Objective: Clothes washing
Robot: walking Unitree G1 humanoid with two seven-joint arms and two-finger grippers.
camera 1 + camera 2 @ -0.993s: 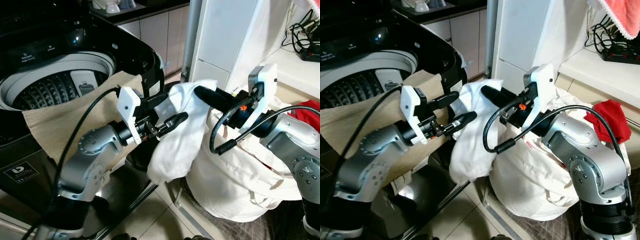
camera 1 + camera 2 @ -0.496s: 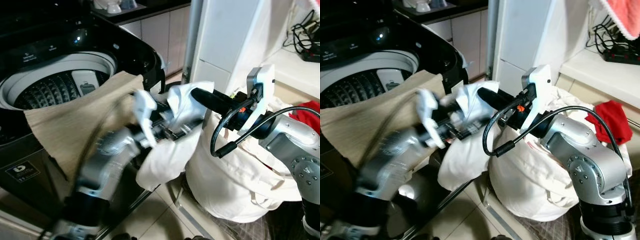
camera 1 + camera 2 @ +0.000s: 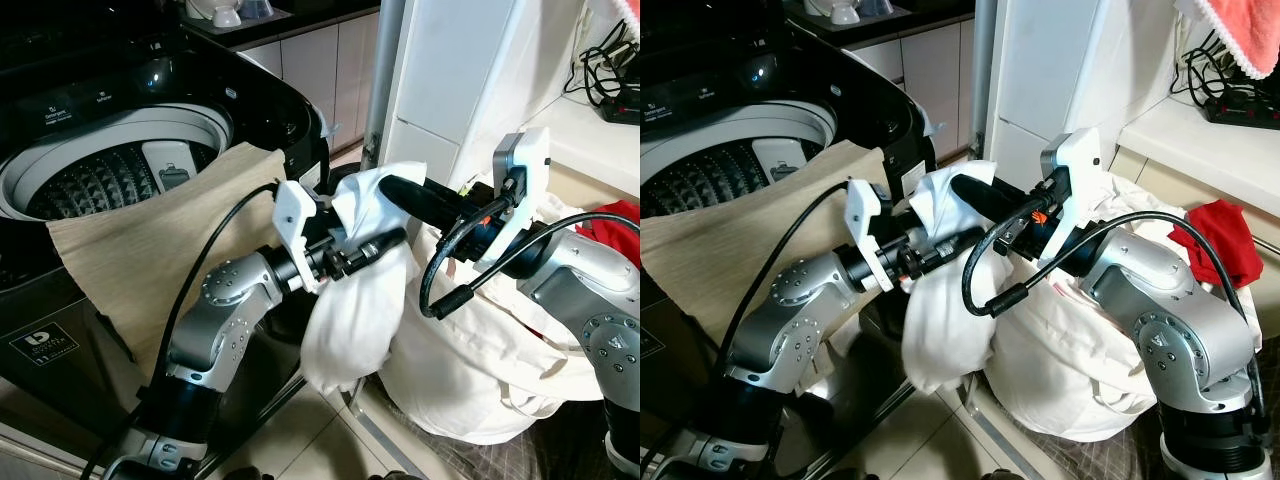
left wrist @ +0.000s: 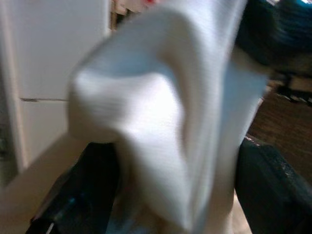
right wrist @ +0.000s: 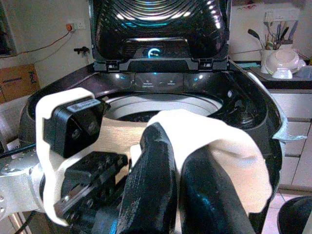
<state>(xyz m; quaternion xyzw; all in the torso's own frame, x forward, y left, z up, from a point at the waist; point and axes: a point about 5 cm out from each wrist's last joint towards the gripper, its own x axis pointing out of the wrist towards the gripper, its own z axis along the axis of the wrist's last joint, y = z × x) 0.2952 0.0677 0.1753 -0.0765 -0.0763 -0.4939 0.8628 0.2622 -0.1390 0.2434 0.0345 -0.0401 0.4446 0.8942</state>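
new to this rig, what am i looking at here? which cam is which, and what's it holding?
A two-armed humanoid doing laundry. The two wide pictures come from its head camera; the two close-ups look along each wrist. The right end effector, not the left, grips one white garment, held above a white laundry bag. Beside them stands an open top-load washer with a beige cloth draped over its rim. The left wrist picture shows that white fabric up close.

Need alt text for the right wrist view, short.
Right hand, its black fingers shut on a white garment, faces the open top-loading washing machine. The left hand's white wrist camera housing sits just beside it, over a beige cloth draped on the drum rim.
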